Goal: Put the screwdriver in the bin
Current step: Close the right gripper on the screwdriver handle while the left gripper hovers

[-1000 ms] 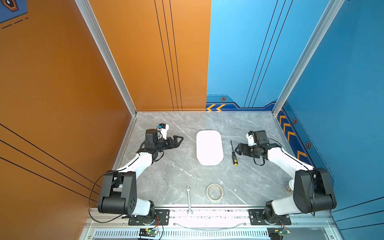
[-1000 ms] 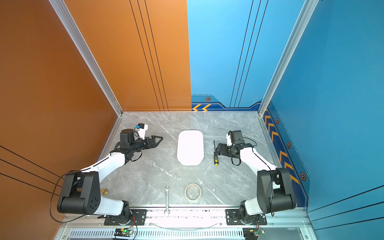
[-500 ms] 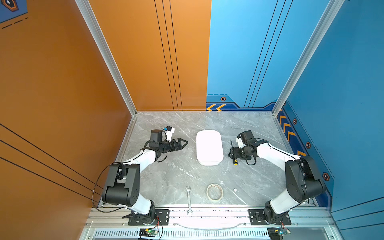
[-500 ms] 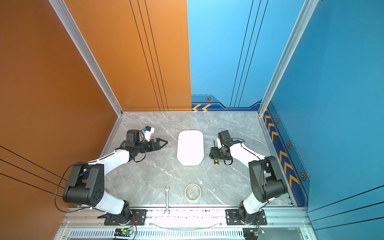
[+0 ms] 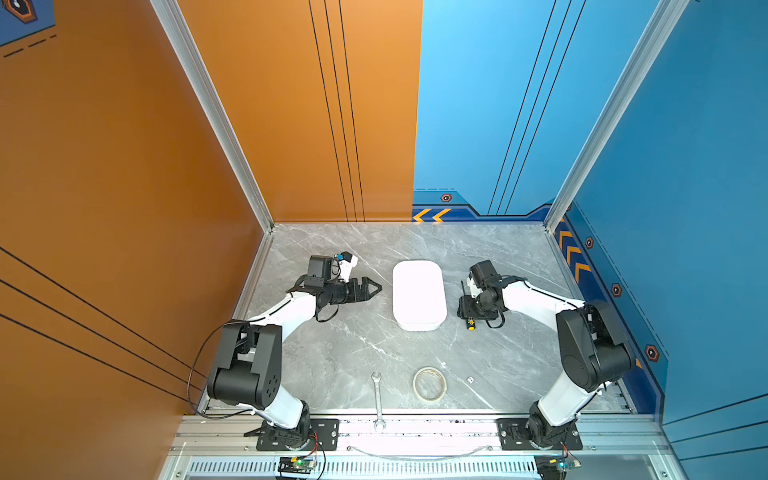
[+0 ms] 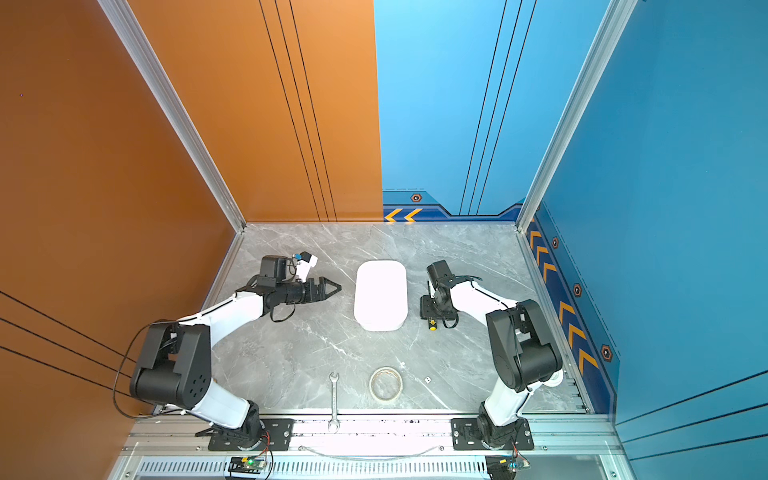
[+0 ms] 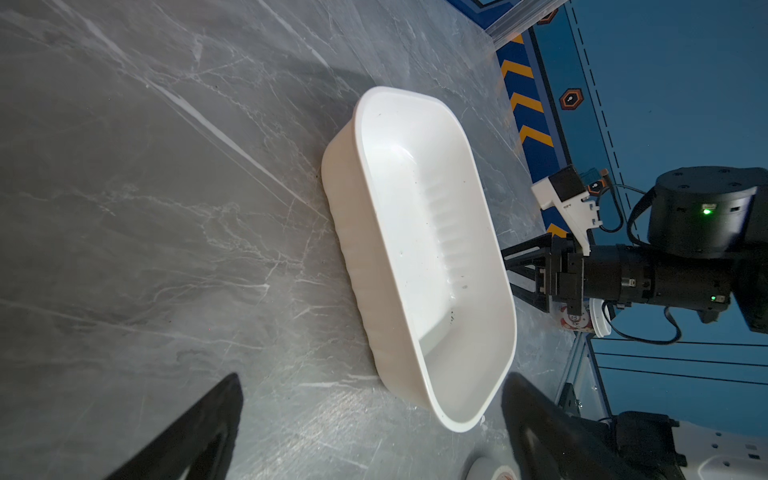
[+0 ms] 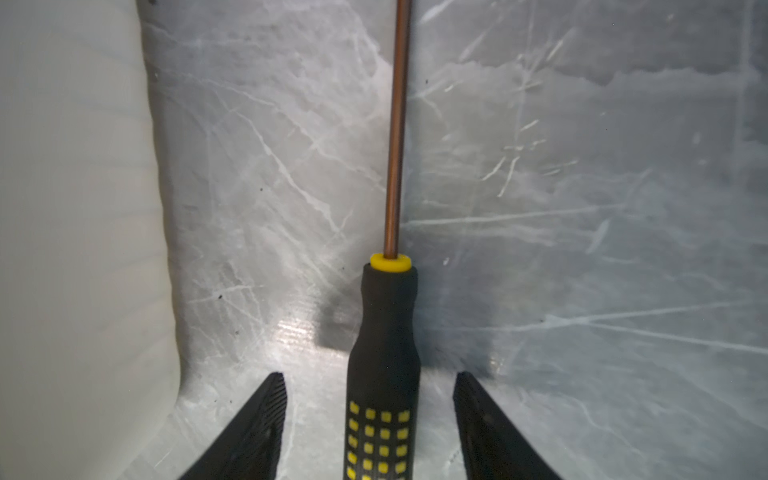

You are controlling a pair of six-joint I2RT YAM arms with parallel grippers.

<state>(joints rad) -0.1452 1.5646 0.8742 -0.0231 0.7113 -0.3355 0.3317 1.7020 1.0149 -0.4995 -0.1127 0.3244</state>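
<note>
On my grey tabletop the white bin sits centrally. Left hand hovers beside it, jaws spread. Right hand straddles the screwdriver handle (gaps on both sides, unclamped). The tool lies flat just beside the bin's right wall.

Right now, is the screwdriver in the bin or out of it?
Out. The screwdriver lies on the table beside the bin, between the open fingers of the right gripper; the bin is empty.
</note>
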